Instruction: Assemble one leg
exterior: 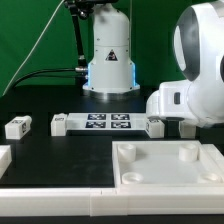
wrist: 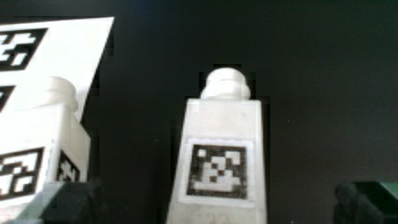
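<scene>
We saw that the leg (wrist: 222, 150) was white, with a black-and-white square tag on its face; the second leg (wrist: 36, 125) was white with like tags. The bench (exterior: 60, 160) was black. The marker board (exterior: 108, 123) was white with two rows of black-and-white tags. The tray-like part (exterior: 165, 165) was plain white. The arm (exterior: 195, 70) was white, the base (exterior: 110, 50) was white with a dark warning triangle and a blue glow below, and the backdrop (exterior: 30, 40) was green.

A white leg (wrist: 221, 150) rests on the dark counter (wrist: 320, 70), with a tag on its face and a round peg at its end. A second leg (wrist: 45, 135) sits just beside it, next to the marker board (wrist: 63, 45). The tool (wrist: 217, 200) is blurred, its fingers (wrist: 63, 205) spread either side of the first leg.
</scene>
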Robot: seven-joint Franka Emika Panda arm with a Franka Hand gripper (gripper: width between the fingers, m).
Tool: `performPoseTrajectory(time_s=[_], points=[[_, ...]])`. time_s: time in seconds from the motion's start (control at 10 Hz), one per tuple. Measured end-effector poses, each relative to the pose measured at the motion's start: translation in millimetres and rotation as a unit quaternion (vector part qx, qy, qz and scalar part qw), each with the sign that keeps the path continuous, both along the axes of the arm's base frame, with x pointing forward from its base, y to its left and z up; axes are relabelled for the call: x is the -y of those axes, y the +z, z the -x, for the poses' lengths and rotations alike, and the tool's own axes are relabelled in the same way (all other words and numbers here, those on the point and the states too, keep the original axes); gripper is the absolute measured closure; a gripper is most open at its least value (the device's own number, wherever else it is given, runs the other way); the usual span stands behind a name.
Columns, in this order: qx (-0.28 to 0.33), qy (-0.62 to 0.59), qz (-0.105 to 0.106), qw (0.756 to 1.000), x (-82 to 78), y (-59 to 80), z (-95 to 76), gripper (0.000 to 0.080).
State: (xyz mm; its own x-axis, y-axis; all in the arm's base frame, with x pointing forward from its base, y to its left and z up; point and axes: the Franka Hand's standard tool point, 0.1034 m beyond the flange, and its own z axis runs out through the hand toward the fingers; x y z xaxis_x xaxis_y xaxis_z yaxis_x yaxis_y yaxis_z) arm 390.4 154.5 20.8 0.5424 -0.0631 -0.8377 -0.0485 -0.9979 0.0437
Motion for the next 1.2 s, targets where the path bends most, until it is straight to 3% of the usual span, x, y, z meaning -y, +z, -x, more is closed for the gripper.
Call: performPoseTrajectory(time_s=[0.3, 0.6, 0.8, 1.2], points=[[0.001, 0.0, 0.004, 1.0, 0.6, -11.8, 10.4, 0.0151], [0.0, 0.001, 0.003, 1.0, -0.6, -12.5, 11.4, 0.0176], [0.0, 0.001, 0.003, 1.0, -0.6, -12.5, 11.4, 0.0512], [0.0, 0.001, 0.003, 1.0, -0.5, -12.5, 11.4, 0.0509]])
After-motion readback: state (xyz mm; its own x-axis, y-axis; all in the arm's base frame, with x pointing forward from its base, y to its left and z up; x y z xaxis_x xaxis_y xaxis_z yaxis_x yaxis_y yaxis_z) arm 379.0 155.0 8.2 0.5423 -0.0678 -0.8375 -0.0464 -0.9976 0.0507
